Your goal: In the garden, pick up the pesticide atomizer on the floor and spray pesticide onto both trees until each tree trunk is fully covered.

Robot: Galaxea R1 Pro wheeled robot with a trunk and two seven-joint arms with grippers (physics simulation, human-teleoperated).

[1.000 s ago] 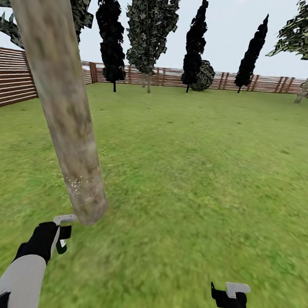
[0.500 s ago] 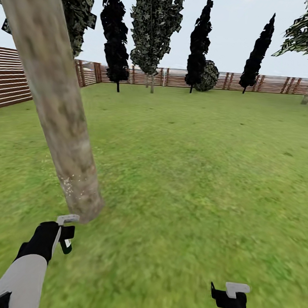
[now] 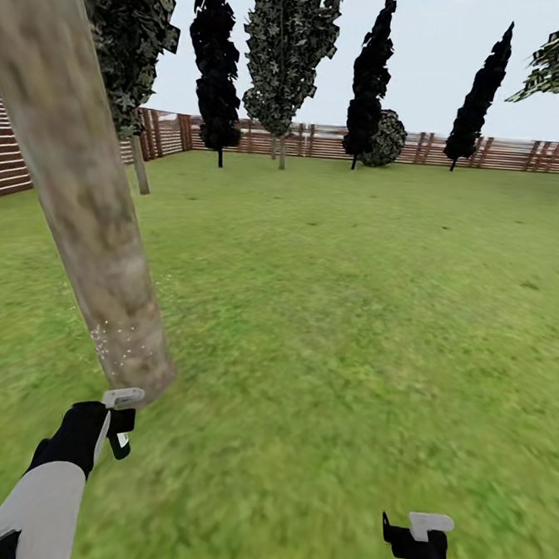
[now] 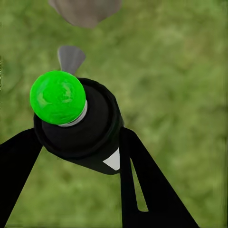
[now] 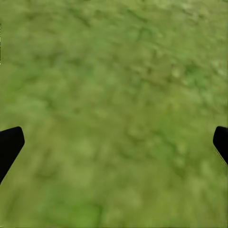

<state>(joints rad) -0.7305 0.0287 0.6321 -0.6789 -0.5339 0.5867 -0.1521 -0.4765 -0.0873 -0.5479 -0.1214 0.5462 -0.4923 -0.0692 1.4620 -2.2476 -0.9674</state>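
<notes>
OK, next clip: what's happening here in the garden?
The left gripper holds the pesticide atomizer just short of the base of a tree trunk. A few white specks of pesticide dot the trunk's lower part; higher up it looks bare. The right gripper hangs open over the grass, holding nothing.

Camera panned left; pesticide [image 3: 112, 344] specks seemingly spread on trunk [image 3: 85, 199].

Green grass floor [image 3: 352, 318] spreads to the fence [image 3: 339, 142], a speckled tree trunk [image 3: 77, 190] rooted on the left, more trees at twelve o'clock.
</notes>
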